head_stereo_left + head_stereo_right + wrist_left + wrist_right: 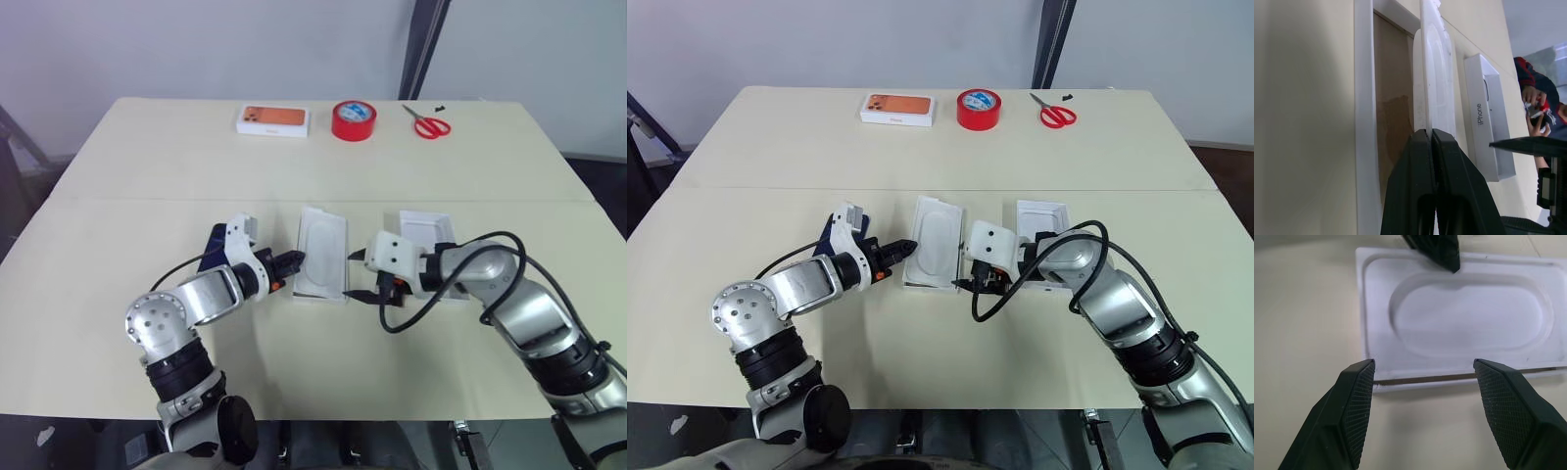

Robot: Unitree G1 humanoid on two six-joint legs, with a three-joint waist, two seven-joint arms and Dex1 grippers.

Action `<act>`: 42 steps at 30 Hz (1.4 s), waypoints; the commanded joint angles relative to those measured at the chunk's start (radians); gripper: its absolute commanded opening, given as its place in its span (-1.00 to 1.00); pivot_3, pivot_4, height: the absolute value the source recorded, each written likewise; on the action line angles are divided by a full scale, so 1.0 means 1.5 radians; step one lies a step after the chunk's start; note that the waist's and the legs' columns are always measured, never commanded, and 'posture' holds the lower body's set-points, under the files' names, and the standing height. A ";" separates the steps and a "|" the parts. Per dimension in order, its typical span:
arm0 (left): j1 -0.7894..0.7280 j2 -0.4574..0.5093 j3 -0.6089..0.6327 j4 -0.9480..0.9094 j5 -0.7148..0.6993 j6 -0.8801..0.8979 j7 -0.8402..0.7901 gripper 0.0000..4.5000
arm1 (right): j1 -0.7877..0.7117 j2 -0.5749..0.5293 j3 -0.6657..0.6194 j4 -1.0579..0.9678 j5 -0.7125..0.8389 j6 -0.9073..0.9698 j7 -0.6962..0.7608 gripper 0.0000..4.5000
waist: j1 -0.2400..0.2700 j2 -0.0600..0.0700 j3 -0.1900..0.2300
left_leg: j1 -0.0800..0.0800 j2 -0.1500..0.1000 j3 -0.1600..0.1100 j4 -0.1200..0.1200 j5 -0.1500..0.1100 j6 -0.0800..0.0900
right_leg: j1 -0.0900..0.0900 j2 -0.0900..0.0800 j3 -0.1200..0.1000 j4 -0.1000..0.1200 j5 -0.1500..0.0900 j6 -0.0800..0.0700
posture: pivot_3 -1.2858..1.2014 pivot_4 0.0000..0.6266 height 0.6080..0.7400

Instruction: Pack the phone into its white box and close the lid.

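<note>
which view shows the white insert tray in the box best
The right wrist view: the white insert tray faces the camera, its oval recess plain. The left wrist view shows it edge-on, pinched by the left gripper. The head views show it from above, between both grippers.

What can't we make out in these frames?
- phone: head views, at most a dark blue sliver behind the left arm.
- white box interior: left wrist view, mostly covered by the insert pinched in the left pincer.
- black speck by the scissors: too small to identify.
</note>
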 commanded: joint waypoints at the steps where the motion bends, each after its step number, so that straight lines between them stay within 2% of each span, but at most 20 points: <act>1: 0.001 -0.001 -0.008 -0.008 -0.033 0.006 0.007 -0.71 | -0.015 0.003 -0.008 -0.004 -0.005 -0.012 -0.007 0.51 | 0.000 0.000 0.000 | 0.000 0.000 0.000 0.000 0.000 0.000 | 0.000 0.000 0.000 0.000 0.000 0.000 | 0.03 -0.52 0.69; 2: 0.001 0.002 -0.008 -0.007 -0.038 0.006 0.008 -0.59 | -0.016 0.004 -0.008 -0.002 -0.006 -0.012 -0.009 0.51 | 0.000 0.000 0.000 | 0.000 0.000 0.000 0.000 0.000 0.000 | 0.000 0.000 0.000 0.000 0.000 0.000 | 0.03 -0.52 0.69; 7: 0.002 0.024 -0.007 -0.009 -0.070 0.006 0.006 0.50 | -0.024 0.009 -0.012 0.006 -0.007 -0.007 -0.019 0.51 | 0.000 0.000 0.000 | 0.000 0.000 0.000 0.000 0.000 0.000 | 0.000 0.000 0.000 0.000 0.000 0.000 | 0.03 -0.52 0.69; 14: -0.012 0.083 0.013 -0.015 -0.129 0.003 -0.002 0.50 | -0.056 0.044 -0.033 0.026 0.010 0.035 -0.049 0.51 | -0.002 0.000 0.000 | 0.000 0.000 0.000 0.000 0.000 0.000 | 0.000 0.000 0.000 0.000 0.000 0.000 | 0.03 -0.52 0.69; 17: -0.011 0.132 0.013 -0.020 -0.144 -0.018 -0.014 0.53 | -0.074 0.074 -0.035 0.041 0.018 0.072 -0.071 0.15 | -0.003 0.000 0.000 | 0.000 0.000 0.000 0.000 0.000 0.000 | 0.000 0.000 0.000 0.000 0.000 0.000 | 0.03 -0.52 0.69; 22: 0.025 0.262 -0.031 -0.058 -0.090 -0.110 -0.106 0.53 | -0.102 0.153 0.002 0.091 -0.002 0.107 -0.129 -0.98 | -0.005 0.000 0.000 | 0.000 0.000 0.000 0.000 0.001 -0.001 | -0.001 0.000 0.000 0.001 0.000 0.000 | 0.03 -0.52 0.69; 26: 0.134 0.434 -0.130 -0.139 0.013 -0.245 -0.293 0.53 | -0.145 0.235 0.043 0.218 -0.070 0.099 -0.223 -0.98 | -0.012 0.000 0.000 | 0.000 0.000 0.001 -0.002 0.001 -0.002 | -0.002 0.001 0.001 0.001 0.000 0.000 | 0.03 -0.52 0.69; 29: 0.223 0.506 -0.163 -0.180 0.060 -0.339 -0.408 0.53 | -0.169 0.262 0.057 0.287 -0.098 0.065 -0.249 -0.98 | -0.006 0.000 0.000 | 0.000 0.000 0.001 -0.002 0.001 -0.002 | -0.002 0.000 0.001 0.001 0.000 -0.001 | 0.03 -0.52 0.69; 35: 0.347 0.558 -0.159 -0.216 0.111 -0.461 -0.526 0.53 | -0.203 0.296 0.074 0.399 -0.148 -0.010 -0.285 -0.98 | -0.010 0.001 0.000 | -0.001 0.000 0.001 -0.003 0.001 -0.002 | -0.003 -0.001 0.001 0.001 -0.001 -0.003 | 0.03 -0.52 0.69; 42: 0.402 0.558 -0.154 -0.227 0.119 -0.500 -0.544 0.53 | -0.211 0.320 0.064 0.459 -0.188 -0.069 -0.335 -0.98 | -0.012 0.001 0.000 | -0.001 0.000 0.001 -0.004 0.001 -0.002 | -0.004 -0.001 0.001 0.001 -0.001 -0.002 | 0.03 -0.52 0.69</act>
